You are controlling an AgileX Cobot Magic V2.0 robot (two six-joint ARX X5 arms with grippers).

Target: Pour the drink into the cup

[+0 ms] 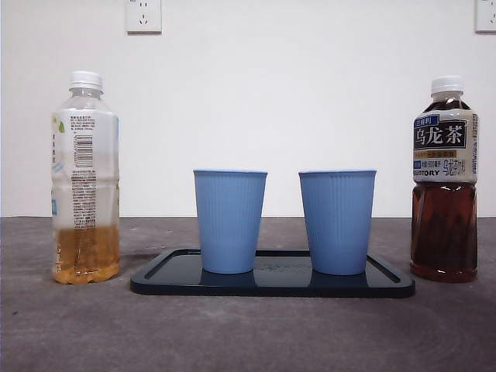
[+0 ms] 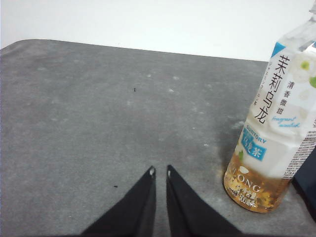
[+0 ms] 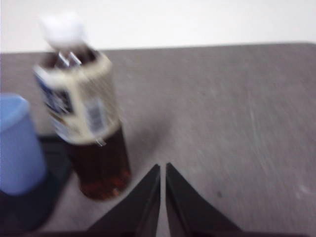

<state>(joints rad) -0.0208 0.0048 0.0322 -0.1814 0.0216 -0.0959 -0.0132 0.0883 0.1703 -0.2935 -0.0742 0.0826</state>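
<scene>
Left gripper (image 2: 160, 171): jaws closed, empty, held near the ribbed jasmine tea bottle (image 2: 276, 133).
Right gripper (image 3: 163, 167): jaws closed, empty, beside the dark oolong bottle (image 3: 86, 118).
Cups (image 1: 229, 221): two ribbed blue ones, upright on the glossy black tray (image 1: 391, 283).

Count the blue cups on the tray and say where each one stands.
2. One blue cup stands upright on the left part of the dark tray, nearer the pale tea bottle. The other cup stands upright on the right part, nearer the dark oolong bottle. None looks hidden.
</scene>
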